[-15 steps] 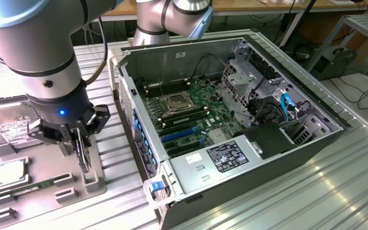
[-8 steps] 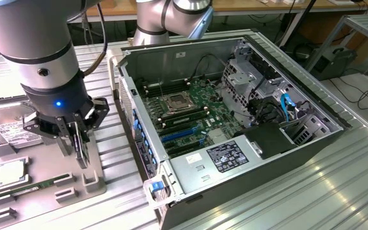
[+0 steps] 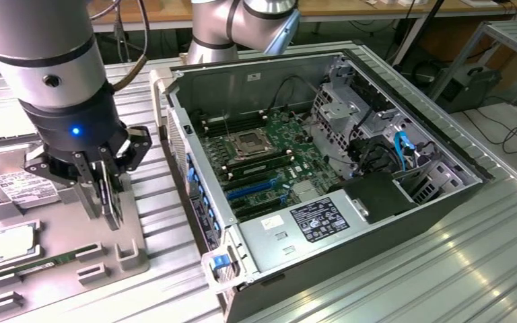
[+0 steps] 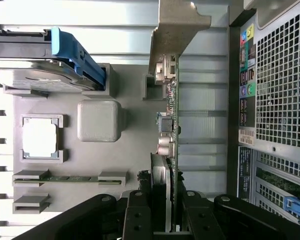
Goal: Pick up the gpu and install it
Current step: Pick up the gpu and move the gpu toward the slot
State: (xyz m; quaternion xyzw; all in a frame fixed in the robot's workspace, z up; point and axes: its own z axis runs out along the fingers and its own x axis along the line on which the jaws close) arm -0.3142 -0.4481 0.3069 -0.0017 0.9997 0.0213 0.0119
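Exterior and wrist views of a single-arm workcell. The silver and black robot arm stands at the upper part of the exterior view's left, with its black gripper pointing down over a flat grey moulded tray. The gripper's jaws are set narrow, one on either face of the gpu, a thin dark circuit card held upright and seen edge-on. In the wrist view the gpu's green board edge runs out from between the two black fingers to its pale metal bracket strip at the far end. Whether the card's lower edge touches the tray cannot be told. Also on the tray, at the exterior view's lower left, lie a boxy silver hard drive with a white label, a square silver processor chip and a narrow green memory stick. To the exterior view's right of the tray lies an open black and grey computer case, exposing a green motherboard and a silver power supply box with a dark label.
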